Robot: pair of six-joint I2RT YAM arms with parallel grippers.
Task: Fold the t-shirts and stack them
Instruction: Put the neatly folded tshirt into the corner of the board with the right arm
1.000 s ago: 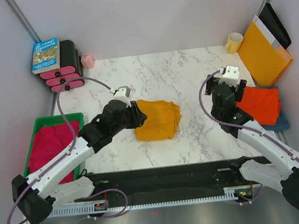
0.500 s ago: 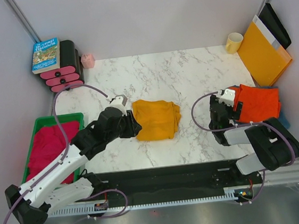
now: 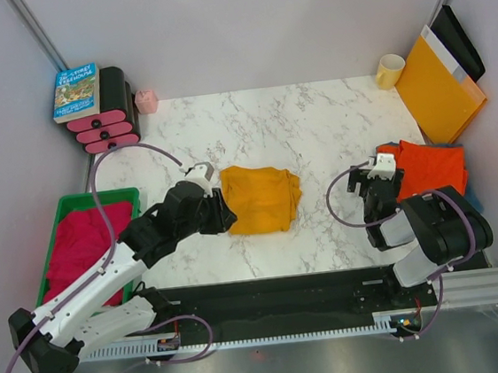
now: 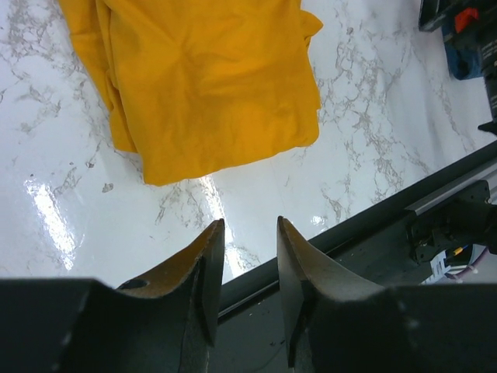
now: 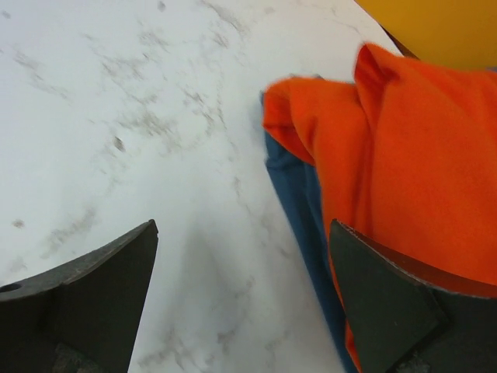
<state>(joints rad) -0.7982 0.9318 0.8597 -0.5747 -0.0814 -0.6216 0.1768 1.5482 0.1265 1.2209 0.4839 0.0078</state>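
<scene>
Top: green bin, left, held crumpled red cloth; yellow shirt lay folded mid-table.
Left wrist: left gripper jaws narrowly parted, empty, just left of yellow shirt.
Right wrist: right gripper jaws wide, empty, beside orange shirt atop blue shirt, at right.

White-and-black arms, purple cables, black wedge-shaped gripper fingers.

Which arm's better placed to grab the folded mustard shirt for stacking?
Left, likely: the left gripper sits beside the mustard t-shirt, fingers parted and empty. The right gripper is across the table at the orange t-shirt lying on the blue t-shirt.
</scene>
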